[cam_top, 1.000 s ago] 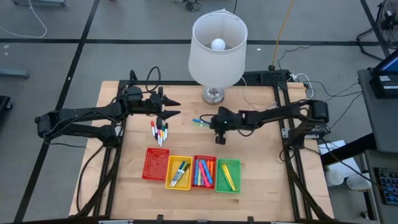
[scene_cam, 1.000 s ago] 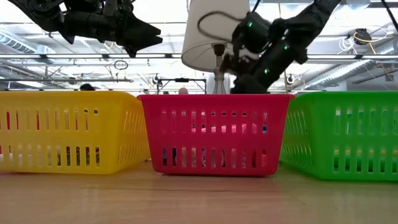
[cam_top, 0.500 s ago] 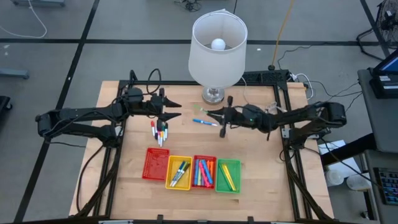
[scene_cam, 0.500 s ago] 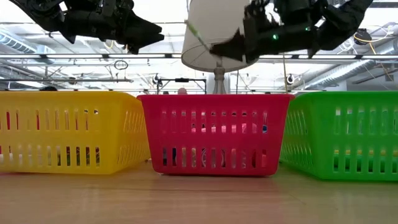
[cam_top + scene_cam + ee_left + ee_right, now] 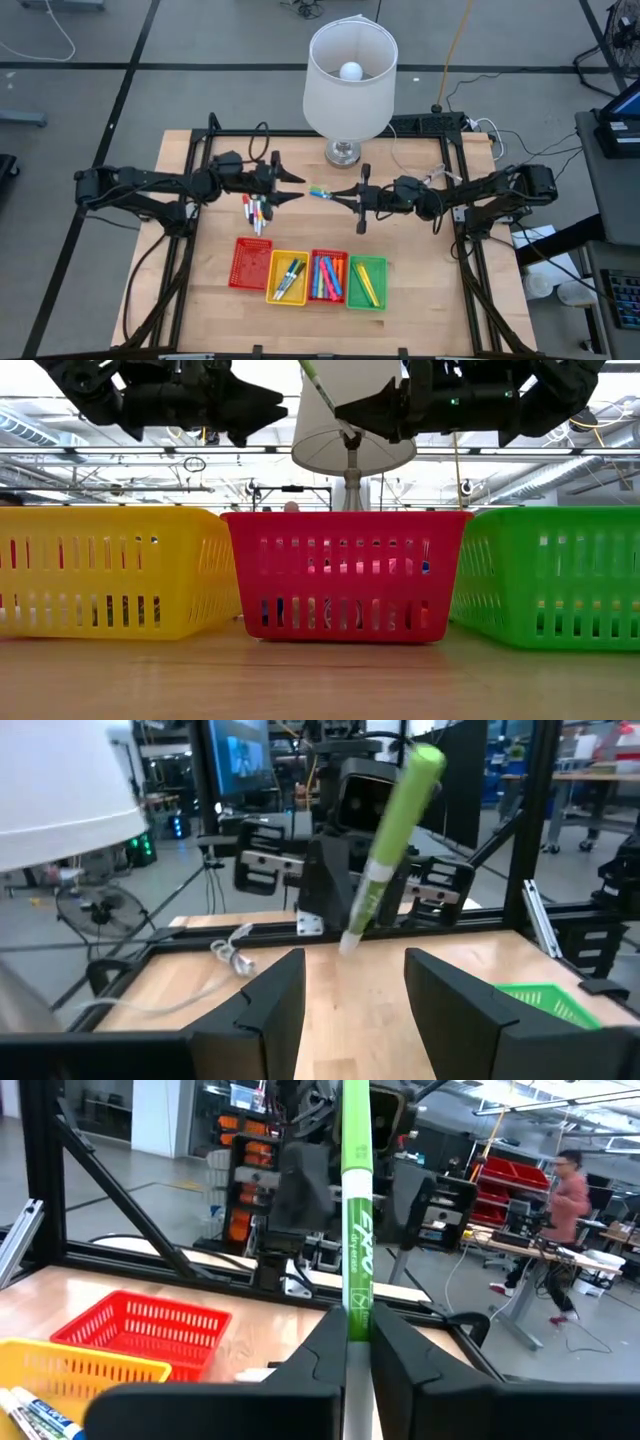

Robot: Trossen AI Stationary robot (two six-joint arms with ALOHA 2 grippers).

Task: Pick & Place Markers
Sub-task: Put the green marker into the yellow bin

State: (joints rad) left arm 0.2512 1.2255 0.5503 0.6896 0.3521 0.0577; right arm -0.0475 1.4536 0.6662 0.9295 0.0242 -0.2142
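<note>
Two grippers meet mid-air over the table (image 5: 215, 300), a green marker (image 5: 355, 1230) between them.
The right gripper (image 5: 345, 194) is clamped on the marker, held aloft near the lamp (image 5: 349, 70); the left gripper (image 5: 297, 190) faces it, fingers part open. Loose markers (image 5: 256, 212) lie below. Misaligned jaws at a handover could knock the marker loose and drop it outside the trays (image 5: 232, 272).

4 mesh trays (image 5: 250, 264), 2 arms (image 5: 140, 185), 1 lamp (image 5: 350, 70).

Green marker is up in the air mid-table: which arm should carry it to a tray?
Left, likely, after a handover: the right gripper already clamps the green marker; the left gripper, facing it, is open and empty.
</note>
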